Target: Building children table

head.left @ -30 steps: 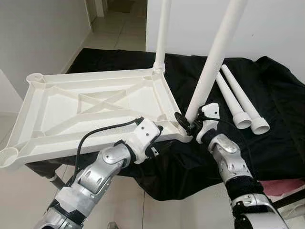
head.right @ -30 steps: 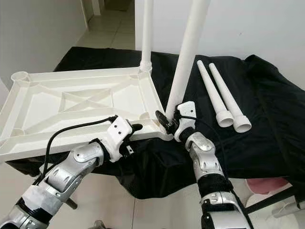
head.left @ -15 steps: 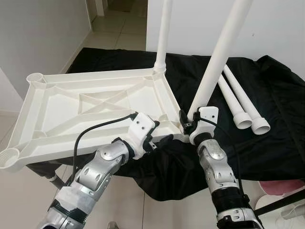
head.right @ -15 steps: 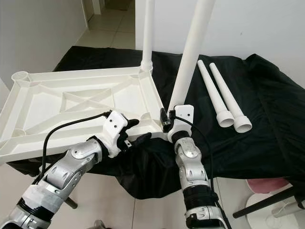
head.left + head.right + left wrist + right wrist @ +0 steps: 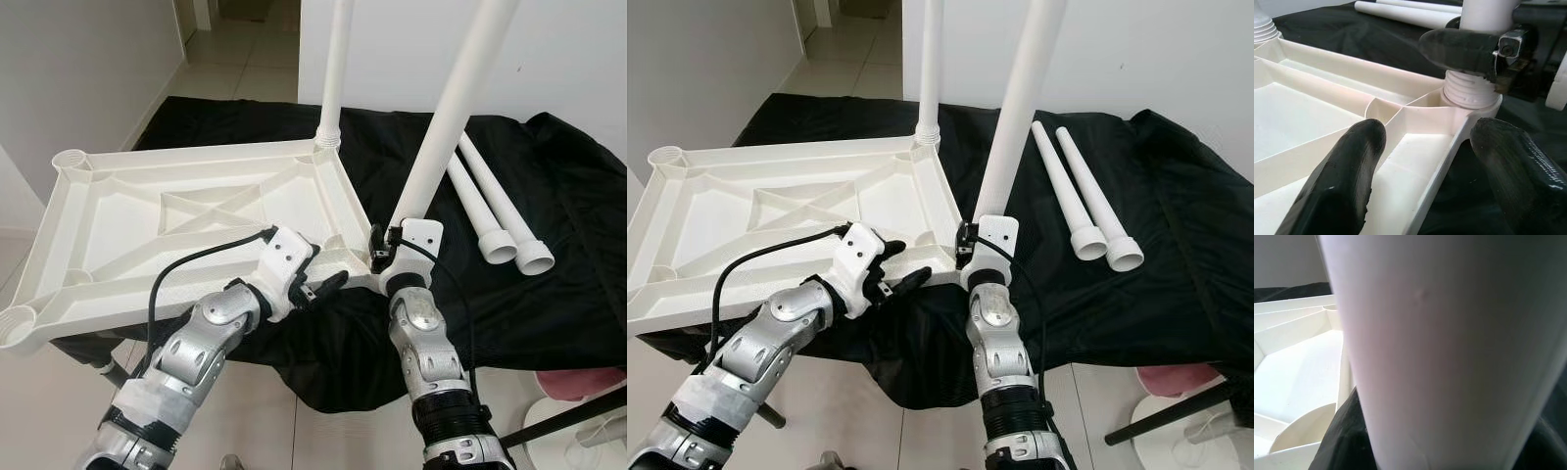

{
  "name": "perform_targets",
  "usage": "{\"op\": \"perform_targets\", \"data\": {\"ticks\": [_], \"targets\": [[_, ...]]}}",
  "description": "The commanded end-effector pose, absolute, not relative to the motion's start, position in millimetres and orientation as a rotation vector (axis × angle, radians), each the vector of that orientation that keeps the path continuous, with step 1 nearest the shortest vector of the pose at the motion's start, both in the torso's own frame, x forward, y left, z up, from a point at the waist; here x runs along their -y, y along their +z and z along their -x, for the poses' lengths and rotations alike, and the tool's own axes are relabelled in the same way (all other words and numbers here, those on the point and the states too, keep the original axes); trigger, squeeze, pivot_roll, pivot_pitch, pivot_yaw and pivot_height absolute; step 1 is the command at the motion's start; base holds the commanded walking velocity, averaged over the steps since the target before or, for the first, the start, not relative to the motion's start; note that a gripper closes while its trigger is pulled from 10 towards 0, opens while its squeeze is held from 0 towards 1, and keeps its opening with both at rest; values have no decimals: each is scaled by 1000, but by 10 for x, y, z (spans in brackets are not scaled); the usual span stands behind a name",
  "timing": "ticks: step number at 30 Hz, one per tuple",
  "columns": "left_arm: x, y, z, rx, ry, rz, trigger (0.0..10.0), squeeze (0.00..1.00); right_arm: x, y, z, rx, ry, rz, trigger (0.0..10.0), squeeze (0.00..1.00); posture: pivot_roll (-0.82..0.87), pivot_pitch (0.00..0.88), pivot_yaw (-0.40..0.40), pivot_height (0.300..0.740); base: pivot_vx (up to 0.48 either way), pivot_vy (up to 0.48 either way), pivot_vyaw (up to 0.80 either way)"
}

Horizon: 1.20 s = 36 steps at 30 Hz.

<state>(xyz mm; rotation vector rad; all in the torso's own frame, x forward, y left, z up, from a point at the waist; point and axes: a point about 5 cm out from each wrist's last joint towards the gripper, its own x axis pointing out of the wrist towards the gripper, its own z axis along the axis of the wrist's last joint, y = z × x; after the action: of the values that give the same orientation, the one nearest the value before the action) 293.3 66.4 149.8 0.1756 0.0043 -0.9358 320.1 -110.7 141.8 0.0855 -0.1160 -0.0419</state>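
Left claw (image 5: 328, 286) spread, fingers straddling the near rim of the upturned tabletop (image 5: 127, 230) by its corner socket. Right claw (image 5: 380, 257) pinching the leg (image 5: 443, 127) seated upright in that socket. Second leg (image 5: 334, 69) stands at the far corner. Two loose legs (image 5: 490, 206) lie on the black cloth (image 5: 573, 245) beyond.

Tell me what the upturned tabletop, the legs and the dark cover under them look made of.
Tabletop: likely moulded plastic, matte white, with cast ribs. Legs: seemingly the same white plastic, smooth tubes with threaded ends. Cover: black fabric, judging by its soft folds and wrinkles.
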Motion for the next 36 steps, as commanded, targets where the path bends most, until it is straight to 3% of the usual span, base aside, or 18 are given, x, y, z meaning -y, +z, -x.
{"op": "perform_targets", "data": {"ticks": [1, 3, 4, 16, 17, 18, 36], "targets": [[-677, 1454, -2919, -17, -927, -195, 10000, 0, 1097, 1443, -3178, 122, -45, -97, 10000, 169, -12, 53, -32, 740, 0, 0, 0], [-677, 1454, -2898, -13, -938, -192, 10000, 0, 1108, 1440, -3175, 120, -51, -91, 10000, 169, -12, 53, -32, 740, 0, 0, 0], [-677, 1467, -2890, -9, -940, -180, 10000, 0, 1133, 1441, -3174, 120, -55, -86, 10000, 1000, -6, 57, -36, 740, 0, 0, 0], [-648, 1481, -2784, -10, -972, -170, 10000, 0, 1246, 1455, -3217, 130, 135, 5, 10000, 1000, -2, 60, -55, 740, 0, 0, 0], [-643, 1484, -2767, -6, -979, -172, 10000, 0, 1269, 1458, -3211, 132, 167, 3, 10000, 918, -1, 60, -55, 740, 0, 0, 0], [-640, 1485, -2757, -3, -985, -174, 10000, 0, 1280, 1456, -3200, 132, 212, 6, 10000, 0, -1, 60, -55, 740, 0, 0, 0], [-573, 1522, -2653, 17, -1054, -202, 10000, 0, 1507, 1442, -3286, 119, 531, 129, 10000, 0, 2, 48, -49, 740, 0, 0, 0]]}}
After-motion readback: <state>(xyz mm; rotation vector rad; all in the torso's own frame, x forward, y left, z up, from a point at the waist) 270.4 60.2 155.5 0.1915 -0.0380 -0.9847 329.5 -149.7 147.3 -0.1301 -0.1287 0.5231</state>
